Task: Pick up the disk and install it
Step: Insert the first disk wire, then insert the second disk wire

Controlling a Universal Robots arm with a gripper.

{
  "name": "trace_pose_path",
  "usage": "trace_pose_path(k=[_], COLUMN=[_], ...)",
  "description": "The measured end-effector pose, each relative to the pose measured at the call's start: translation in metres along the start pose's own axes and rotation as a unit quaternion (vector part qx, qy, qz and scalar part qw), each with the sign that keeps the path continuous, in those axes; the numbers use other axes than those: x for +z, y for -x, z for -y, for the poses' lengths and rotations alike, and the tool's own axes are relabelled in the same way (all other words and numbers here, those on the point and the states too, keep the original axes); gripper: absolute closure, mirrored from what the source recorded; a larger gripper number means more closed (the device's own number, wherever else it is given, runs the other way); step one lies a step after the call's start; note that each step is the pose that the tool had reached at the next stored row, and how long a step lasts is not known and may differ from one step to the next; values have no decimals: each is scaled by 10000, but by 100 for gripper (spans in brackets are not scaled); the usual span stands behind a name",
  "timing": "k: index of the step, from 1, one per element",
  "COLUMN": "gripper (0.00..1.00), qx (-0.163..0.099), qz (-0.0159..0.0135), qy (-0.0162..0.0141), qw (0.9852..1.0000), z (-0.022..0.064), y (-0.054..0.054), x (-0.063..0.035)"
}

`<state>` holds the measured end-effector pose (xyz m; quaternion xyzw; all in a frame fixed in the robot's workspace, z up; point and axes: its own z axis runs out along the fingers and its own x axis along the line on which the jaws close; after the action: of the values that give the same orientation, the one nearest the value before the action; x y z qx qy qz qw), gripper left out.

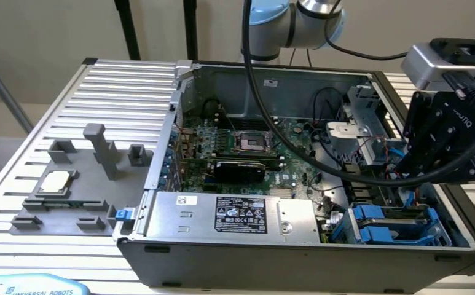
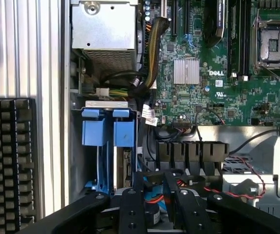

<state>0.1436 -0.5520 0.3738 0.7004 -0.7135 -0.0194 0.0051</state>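
Gripper position: you see the gripper (image 1: 401, 169) hanging over the end of the open computer case (image 1: 303, 261) on the exterior view's right, above the area beside the drive bay (image 1: 434, 215). In the wrist view, its black links (image 2: 152, 204) cross the near edge of the frame.
Gripper state: you cannot tell whether it is open or clamped on anything. A small blue piece with red wires around it shows close to the tip, but you cannot identify it.
Disk location: two blue disk carriers (image 1: 389, 227) stand side by side in the drive bay at the near corner of the case. In the wrist view, you see their blue fronts (image 2: 108, 129) and long blue rails.
Disk body: the metal and label are hidden inside the bay, so you cannot confirm which carrier holds the task's disk.
Power supply: the grey box with a black label (image 1: 237, 215) lies along the near wall, just beside the bay. The wrist view cuts it off (image 2: 103, 29).
Motherboard: the green board (image 1: 246, 147) lies in the middle of the case, and its CPU socket (image 1: 249, 141) shows a bare dark centre.
Arm cable: a black cable (image 1: 258, 92) crosses in front of the board.
Fixture: the grey holder (image 1: 73, 196) sits on the slatted table (image 1: 114, 92), well apart from the gripper. A square silver chip (image 1: 55, 181) rests in it.
Keyboard: a dark keyboard (image 2: 8, 161) lies beside the case, cut off at the frame edge.
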Motion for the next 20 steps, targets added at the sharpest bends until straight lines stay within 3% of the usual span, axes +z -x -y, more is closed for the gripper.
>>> trace_pose_path(k=[4, 6, 8, 9, 14, 20], gripper=[69, 78, 78, 83, 84, 84], qx=[0, 0, 1, 1, 1, 0], qz=[-11, -17, -23, -26, -37, -36], qy=[0, 0, 0, 0, -2, -52], qw=[10000, 10000, 10000, 10000, 10000, 10000], z=[1, 1, 1, 1, -2, -98], y=[12, 17, 21, 22, 26, 22], x=[19, 27, 31, 33, 37, 40])
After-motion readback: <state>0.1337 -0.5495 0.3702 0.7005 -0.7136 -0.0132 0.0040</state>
